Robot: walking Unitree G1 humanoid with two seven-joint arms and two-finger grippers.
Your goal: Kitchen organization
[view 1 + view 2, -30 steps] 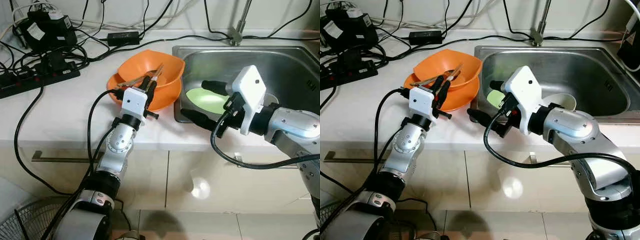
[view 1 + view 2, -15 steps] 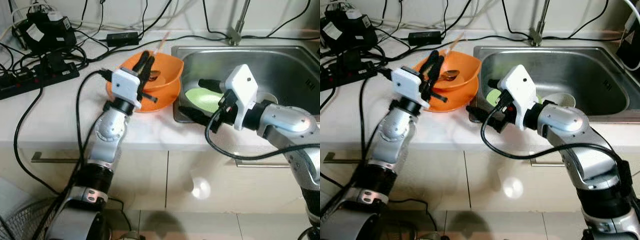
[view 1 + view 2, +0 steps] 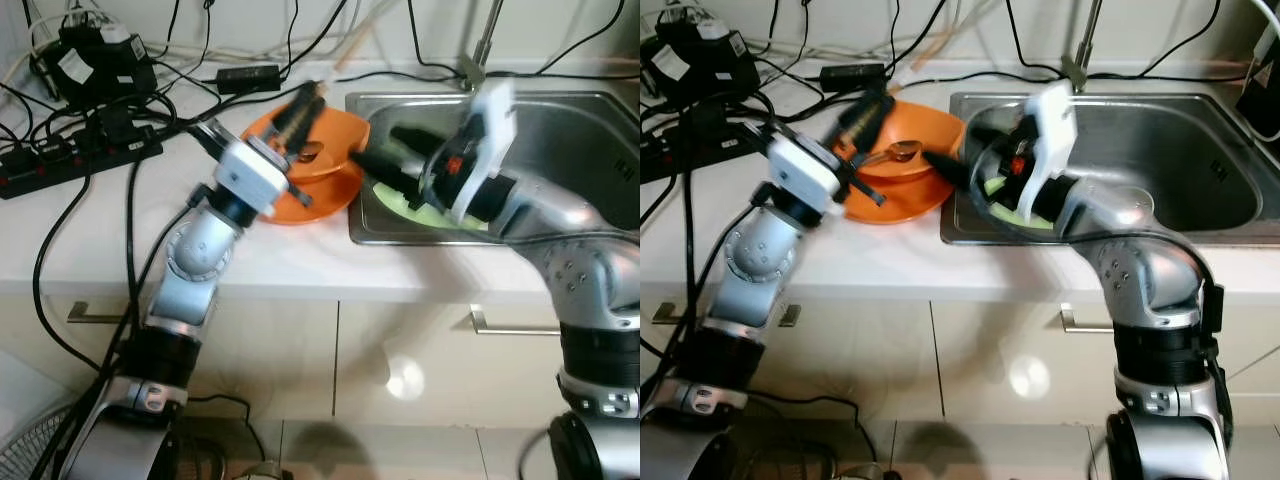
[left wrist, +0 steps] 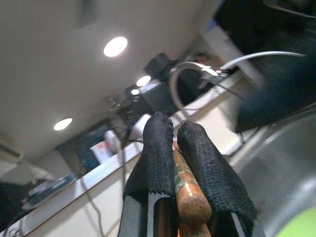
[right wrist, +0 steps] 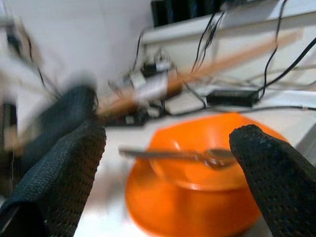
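Observation:
An orange bowl (image 3: 318, 150) sits on an orange plate (image 3: 300, 205) on the white counter, just left of the sink (image 3: 560, 100). A wooden spoon (image 3: 895, 152) lies in the bowl. My left gripper (image 3: 305, 100) is above the bowl's back rim, shut on a pair of wooden chopsticks (image 4: 187, 192) that point up and back towards the wall. My right gripper (image 3: 375, 145) hangs open over the sink's left edge, facing the bowl (image 5: 197, 148), with nothing between its fingers (image 5: 269, 168). A green plate (image 3: 420, 208) lies in the sink under that arm.
A power strip (image 3: 80, 160), a black adapter (image 3: 248, 75) and many cables crowd the counter's back left. The faucet (image 3: 480, 40) stands behind the sink. A white bowl (image 3: 1132, 200) sits in the basin. Cabinet doors are below the counter edge.
My left gripper has lifted the chopsticks up out of the bowl and tilted them back. My right gripper has risen a little over the sink's left side and turned towards the bowl.

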